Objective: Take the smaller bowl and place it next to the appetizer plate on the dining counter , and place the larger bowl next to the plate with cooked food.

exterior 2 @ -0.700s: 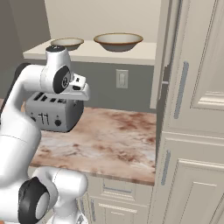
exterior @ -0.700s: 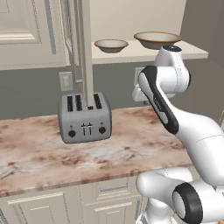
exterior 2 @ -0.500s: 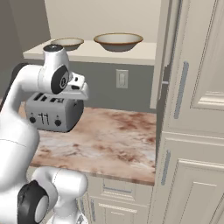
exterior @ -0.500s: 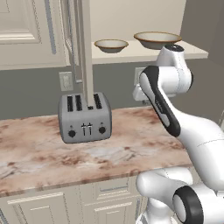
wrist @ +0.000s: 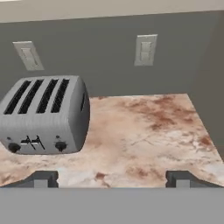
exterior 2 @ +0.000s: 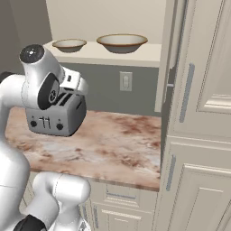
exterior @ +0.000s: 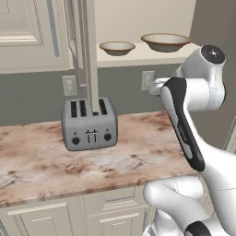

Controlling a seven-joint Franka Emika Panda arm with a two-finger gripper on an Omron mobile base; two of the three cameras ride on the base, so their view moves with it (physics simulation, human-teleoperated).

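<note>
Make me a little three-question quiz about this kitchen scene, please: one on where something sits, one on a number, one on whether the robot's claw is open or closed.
1. Where are the two bowls?
A. On the shelf above the worktop
B. Inside the toaster
C. On the floor

2. How many slots does the toaster have on top?
A. One
B. Four
C. Eight

3. How is the gripper?
A. Shut on a bowl
B. Shut and empty
C. Open and empty

Answers:
1 A: the smaller bowl and the larger bowl stand side by side on the shelf.
2 B: the hand view shows four dark slots in the toaster.
3 C: the gripper has its fingertips far apart over the marbled worktop, with nothing between them.
</note>
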